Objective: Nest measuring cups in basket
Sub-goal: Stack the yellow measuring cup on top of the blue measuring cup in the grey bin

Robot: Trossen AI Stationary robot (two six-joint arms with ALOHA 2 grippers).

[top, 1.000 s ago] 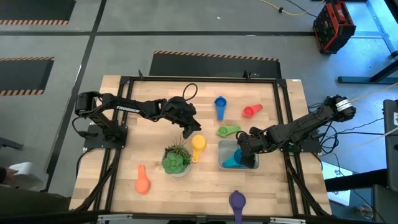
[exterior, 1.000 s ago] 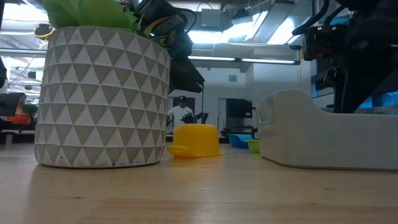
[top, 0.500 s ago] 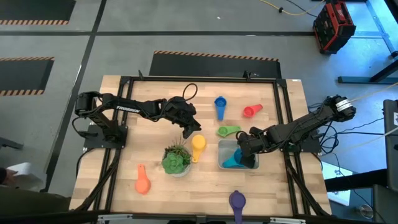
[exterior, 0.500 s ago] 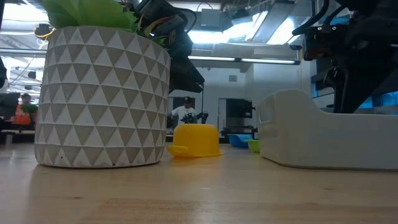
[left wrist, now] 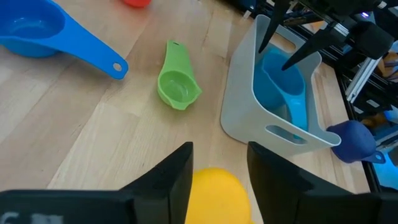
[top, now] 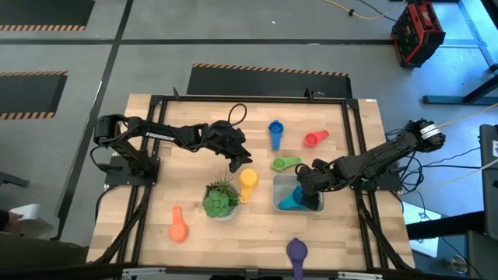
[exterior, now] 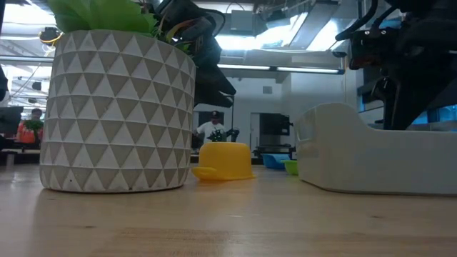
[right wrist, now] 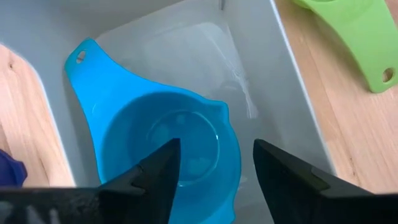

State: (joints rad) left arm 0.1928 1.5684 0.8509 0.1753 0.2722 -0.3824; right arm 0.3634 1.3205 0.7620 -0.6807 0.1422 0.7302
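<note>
The yellow measuring cup [top: 247,183] rests on the table beside the potted plant, bowl down in the low view [exterior: 225,160]. My left gripper [left wrist: 219,168] hangs open just above it; its fingers straddle the yellow bowl [left wrist: 217,196] from above, clear of it. The teal measuring cup [right wrist: 168,149] lies in the greyish basket [top: 276,194]. My right gripper [right wrist: 214,162] points down into the basket, open, its fingers over the teal bowl. On the table lie the blue [top: 275,132], red [top: 315,138], green [top: 285,163], orange [top: 178,225] and purple [top: 296,253] cups.
The potted plant [top: 221,198] in its white patterned pot [exterior: 114,107] stands right next to the yellow cup, on its left and near side. The green cup [left wrist: 177,87] lies just beyond the basket's far side, near its far left corner. The table's black frame rails [top: 354,117] run along the edges.
</note>
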